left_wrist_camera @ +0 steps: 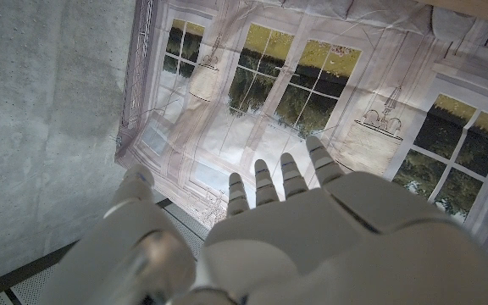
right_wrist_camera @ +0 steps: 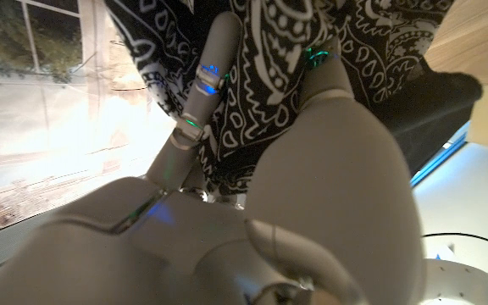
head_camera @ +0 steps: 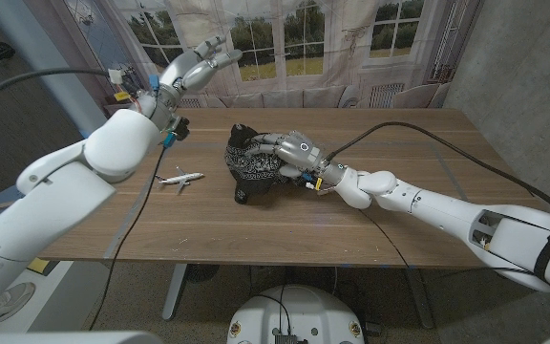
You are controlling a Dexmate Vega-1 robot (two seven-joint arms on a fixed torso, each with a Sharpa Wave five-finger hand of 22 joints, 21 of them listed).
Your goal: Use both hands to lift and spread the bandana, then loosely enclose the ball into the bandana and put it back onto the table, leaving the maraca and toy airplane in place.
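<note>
In the head view, my right hand (head_camera: 289,151) grips the bunched black-and-white patterned bandana (head_camera: 256,164) at frame centre above the wooden tabletop (head_camera: 428,162); the ball seems wrapped already. My left hand (head_camera: 194,67), upper left, hangs spread and empty. The small white toy airplane (head_camera: 179,180) sits undisturbed. In the right wrist view, my fingers (right_wrist_camera: 206,76) press the cloth; only lowering it to the table and letting go remain, I judge.

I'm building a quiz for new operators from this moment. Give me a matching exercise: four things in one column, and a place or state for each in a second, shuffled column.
Things
1. left hand
2. right hand
3. toy airplane
4. bandana

Places or states
A. bunched in a dark bundle held above mid-table
B. lying on the table towards the robot's left, apart from the bundle
C. raised above the table, fingers spread, holding nothing
D. gripping the patterned cloth above the table

Pairs: 1-C, 2-D, 3-B, 4-A
</note>
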